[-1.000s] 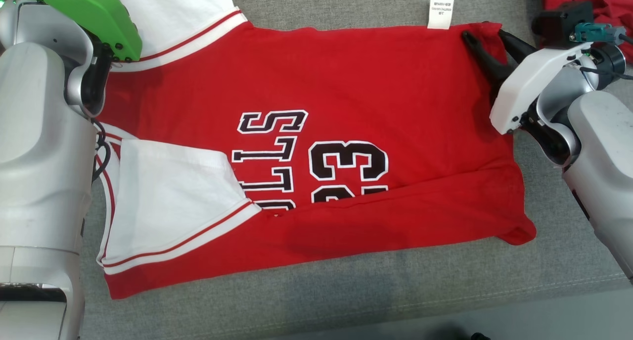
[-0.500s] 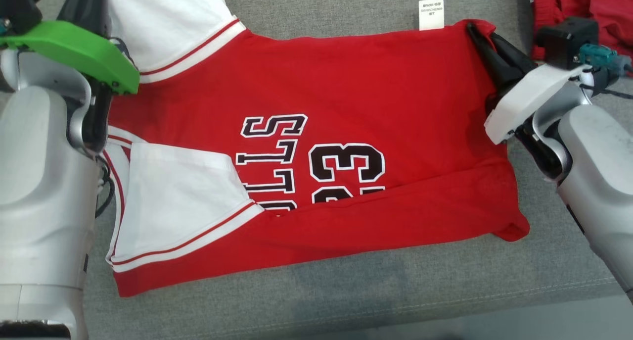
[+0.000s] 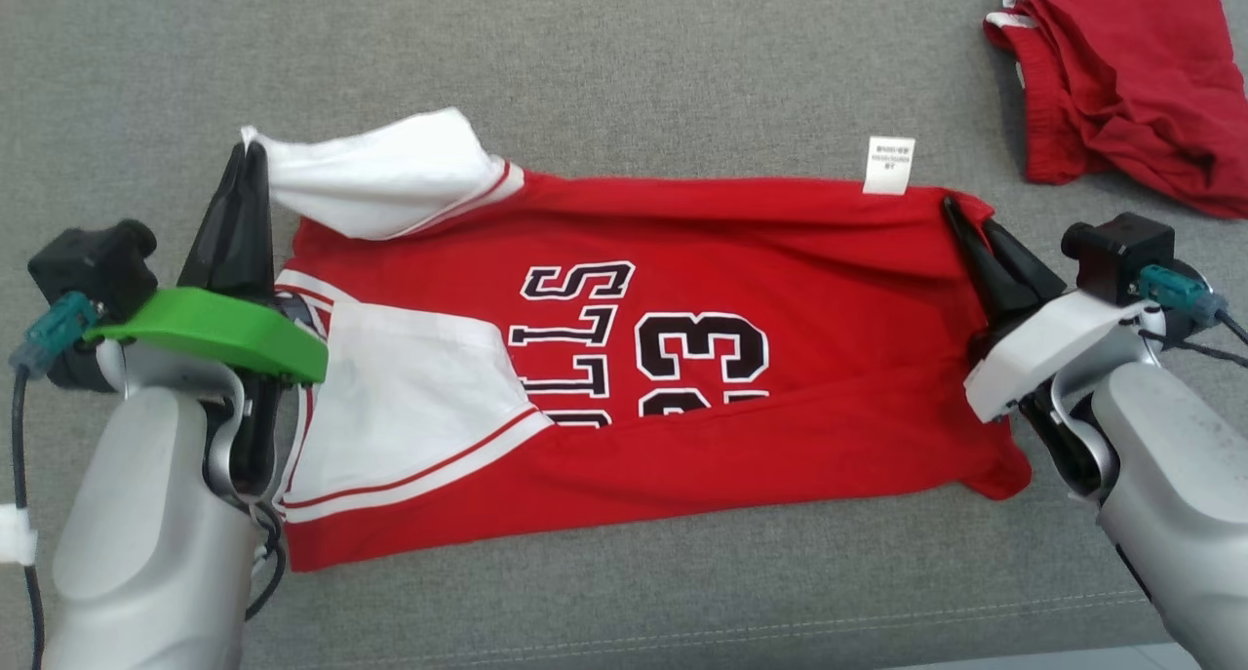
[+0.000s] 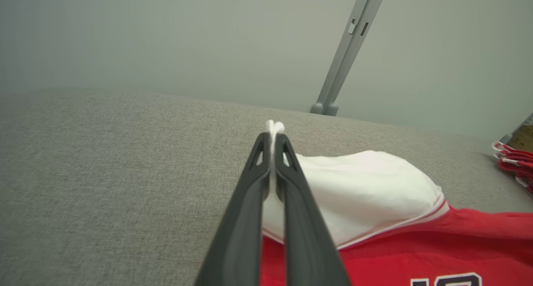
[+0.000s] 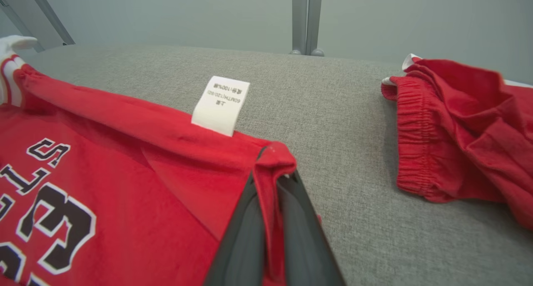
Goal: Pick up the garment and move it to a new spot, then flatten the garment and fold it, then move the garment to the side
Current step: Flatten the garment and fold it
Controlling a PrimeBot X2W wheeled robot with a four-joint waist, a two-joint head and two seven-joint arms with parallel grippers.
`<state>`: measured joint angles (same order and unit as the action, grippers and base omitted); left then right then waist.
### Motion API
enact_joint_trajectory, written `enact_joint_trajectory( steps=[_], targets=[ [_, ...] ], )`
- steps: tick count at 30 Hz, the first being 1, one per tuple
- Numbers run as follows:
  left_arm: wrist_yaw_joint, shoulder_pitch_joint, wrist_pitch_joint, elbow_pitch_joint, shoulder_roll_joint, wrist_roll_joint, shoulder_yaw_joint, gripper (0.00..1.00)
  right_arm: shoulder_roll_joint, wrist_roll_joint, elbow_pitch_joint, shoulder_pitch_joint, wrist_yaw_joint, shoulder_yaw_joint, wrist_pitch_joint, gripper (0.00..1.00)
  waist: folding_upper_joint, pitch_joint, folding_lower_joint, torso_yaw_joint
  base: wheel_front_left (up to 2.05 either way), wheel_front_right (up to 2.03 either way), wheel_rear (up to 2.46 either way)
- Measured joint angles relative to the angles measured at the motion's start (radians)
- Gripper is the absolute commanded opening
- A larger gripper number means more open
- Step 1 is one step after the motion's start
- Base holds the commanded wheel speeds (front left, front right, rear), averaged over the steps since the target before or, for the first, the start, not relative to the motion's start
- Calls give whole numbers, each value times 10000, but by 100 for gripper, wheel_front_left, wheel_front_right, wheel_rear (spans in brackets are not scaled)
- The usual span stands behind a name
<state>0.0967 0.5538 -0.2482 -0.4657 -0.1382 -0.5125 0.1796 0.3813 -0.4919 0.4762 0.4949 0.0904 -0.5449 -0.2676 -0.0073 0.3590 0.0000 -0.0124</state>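
1. The garment (image 3: 780,290), a red jersey with white sleeves and black lettering, lies spread between your two grippers. Its far edge is drawn into a raised ridge running from one gripper to the other.
2. Your right gripper (image 3: 960,216) stood open astride the red hem corner a second ago. It has now shut on that corner, and red cloth bunches over its fingertips.
3. Your left gripper (image 3: 249,153) stays clamped on the tip of the far white sleeve (image 3: 390,168). A nub of white pokes past its tips.
4. With both far corners held, you look ready to lift or drag the jersey for a fold.
5. The cloth is a thin, limp knit that creases easily. A stiff white care label (image 3: 889,163) stands just inboard of the right gripper's tips.
6. Beneath is coarse grey woven upholstery (image 3: 585,65). Crumpled red shorts (image 3: 1121,75) with an elastic waistband lie beyond the right gripper, apart from the jersey.
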Motion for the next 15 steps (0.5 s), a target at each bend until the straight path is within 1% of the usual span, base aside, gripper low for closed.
enact_joint_trajectory(
  steps=[3, 5, 11, 12, 15],
  targets=[
    [-4, -799, 0, 347, 2, -79, -136, 0, -56, 0, -182, -583, -128, 115, 48, 0, 0, -377, 0, 89, 0, 0, 0],
    [-58, -1333, 0, 591, 23, -165, -184, 0, -56, 36, -449, -973, -134, 190, 59, 0, 0, -635, 0, 143, 0, 0, 0],
    [-159, -3256, 10, 859, 535, -581, -167, 0, -58, 579, -1057, -1935, -148, 272, 90, 0, 0, -1430, 0, 265, 0, 0, 0],
    [-192, -3586, 12, 888, 585, -692, -167, 0, -59, 633, -1124, -2112, -205, 272, 90, 0, 0, -1563, 0, 279, 0, 0, 0],
    [-299, -4340, 102, 1049, 587, -894, -173, 0, -17, 757, -1218, -2574, -215, 255, 90, 0, 0, -1919, 0, 309, 0, 0, 0]
  ],
)
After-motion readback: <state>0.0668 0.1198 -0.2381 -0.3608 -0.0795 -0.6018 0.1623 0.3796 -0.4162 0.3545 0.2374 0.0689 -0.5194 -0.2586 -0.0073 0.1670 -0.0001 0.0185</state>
